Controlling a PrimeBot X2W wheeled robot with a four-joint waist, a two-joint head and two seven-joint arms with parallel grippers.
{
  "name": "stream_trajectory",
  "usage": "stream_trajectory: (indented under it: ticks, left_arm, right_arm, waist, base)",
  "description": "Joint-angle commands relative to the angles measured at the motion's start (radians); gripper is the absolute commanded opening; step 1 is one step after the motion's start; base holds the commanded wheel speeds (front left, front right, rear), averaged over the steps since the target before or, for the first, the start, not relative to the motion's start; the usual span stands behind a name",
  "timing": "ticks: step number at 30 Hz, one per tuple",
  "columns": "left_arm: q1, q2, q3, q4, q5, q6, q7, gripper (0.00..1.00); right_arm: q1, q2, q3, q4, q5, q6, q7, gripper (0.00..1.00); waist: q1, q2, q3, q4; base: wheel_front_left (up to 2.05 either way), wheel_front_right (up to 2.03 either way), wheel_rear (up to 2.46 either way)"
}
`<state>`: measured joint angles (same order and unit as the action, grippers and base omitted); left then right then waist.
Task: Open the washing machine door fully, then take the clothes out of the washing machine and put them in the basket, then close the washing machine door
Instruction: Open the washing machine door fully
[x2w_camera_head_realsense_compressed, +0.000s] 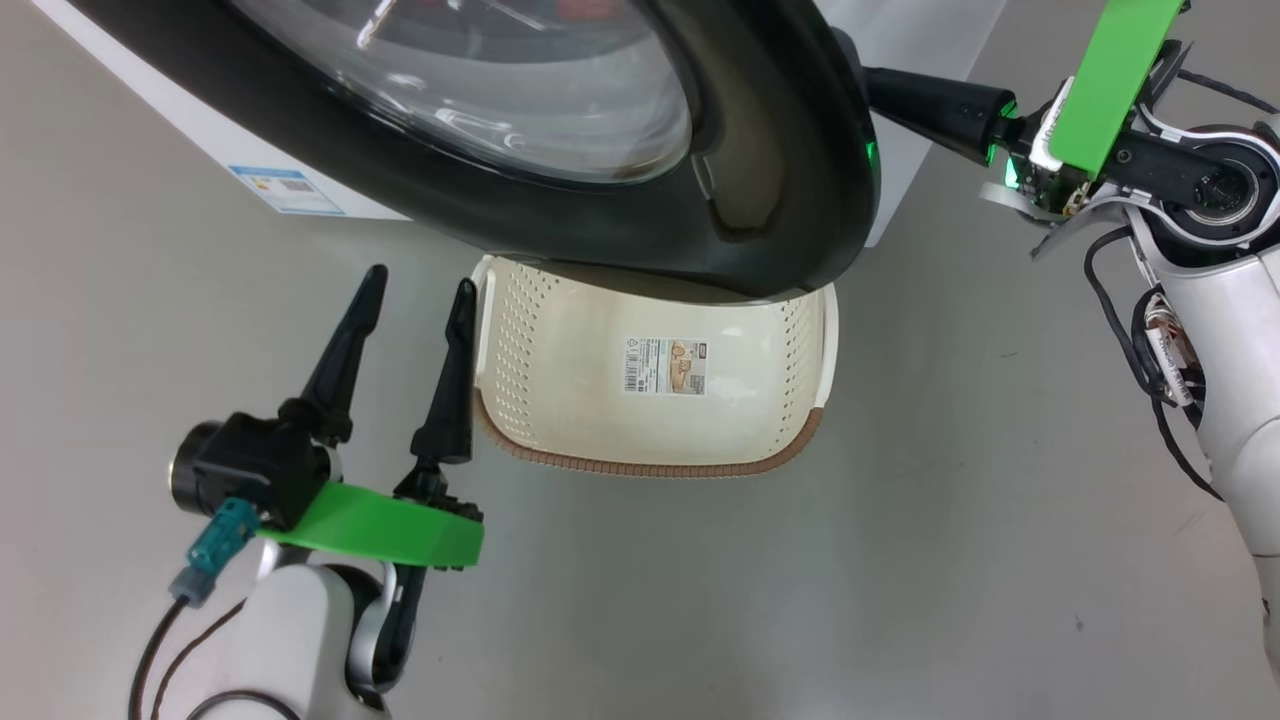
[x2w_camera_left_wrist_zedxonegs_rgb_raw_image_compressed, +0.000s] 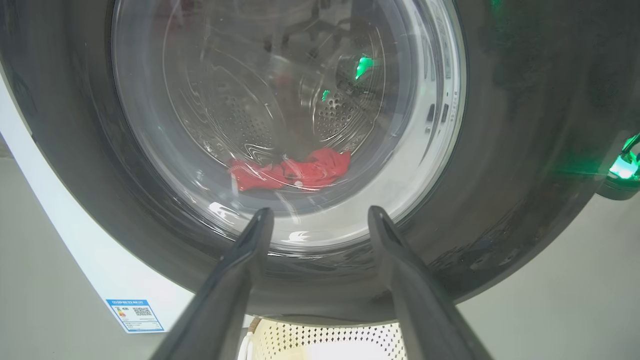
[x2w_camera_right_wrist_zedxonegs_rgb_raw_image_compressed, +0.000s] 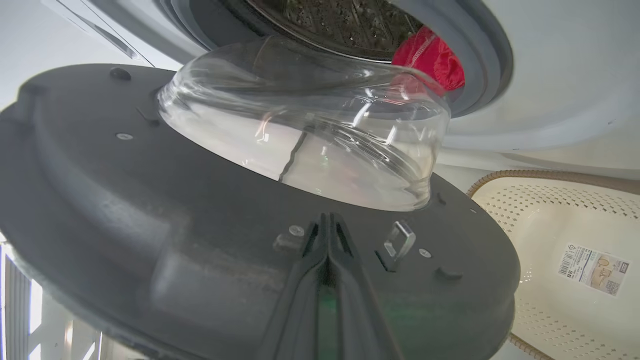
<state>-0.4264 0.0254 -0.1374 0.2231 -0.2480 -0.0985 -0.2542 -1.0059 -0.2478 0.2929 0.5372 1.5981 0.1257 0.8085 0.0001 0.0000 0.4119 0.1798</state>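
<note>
Right end effector (x2w_camera_right_wrist_zedxonegs_rgb_raw_image_compressed: 327, 222), fingers pressed together, tips at the inner face of the washing machine door (x2w_camera_right_wrist_zedxonegs_rgb_raw_image_compressed: 150, 200), low centre of the right wrist view, just beside the latch hook (x2w_camera_right_wrist_zedxonegs_rgb_raw_image_compressed: 399, 241). Door's only part open, we'd say. We want a steady outward push along the hinge arc, never sliding onto the glass. Left end effector (x2w_camera_head_realsense_compressed: 420, 282), fingers apart and empty, lower left of the head view. Red clothes (x2w_camera_right_wrist_zedxonegs_rgb_raw_image_compressed: 430, 57) lie in the drum, upper right; basket (x2w_camera_head_realsense_compressed: 650, 466) mid-frame below the door rim.

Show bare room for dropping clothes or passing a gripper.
Free: inside the cream perforated plastic basket, around its sticker; grey floor right of it. Crowded: glossy black round door overhangs the basket's far end; open left gripper beside its left wall.
</note>
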Motion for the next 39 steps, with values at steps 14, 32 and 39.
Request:
stream_trajectory:
  ticks: [14, 32, 39]
  left_arm:
    - [0.023, 0.025, 0.064, -0.019, 0.0, 0.004, -0.008, 1.0]
    - [0.049, 0.025, 0.098, -0.028, 0.01, 0.009, -0.008, 1.0]
    - [0.053, 0.025, 0.104, -0.04, 0.013, 0.012, -0.008, 1.0]
  right_arm:
    - [0.099, 0.009, -0.02, -0.092, -0.149, 0.005, -0.315, 1.0]
    - [0.248, -0.059, 0.219, -0.039, -0.592, 0.005, -1.058, 1.0]
    - [0.32, 0.018, 0.071, -0.105, -0.843, 0.005, -1.07, 1.0]
  waist:
    - [-0.0001, 0.0, -0.016, -0.042]
    - [-0.0001, 0.0, -0.057, -0.112]
    - [-0.0001, 0.0, -0.067, -0.126]
  base:
    - [0.0, 0.0, 0.0]
    - [0.0, 0.0, 0.0]
    - [0.0, 0.0, 0.0]
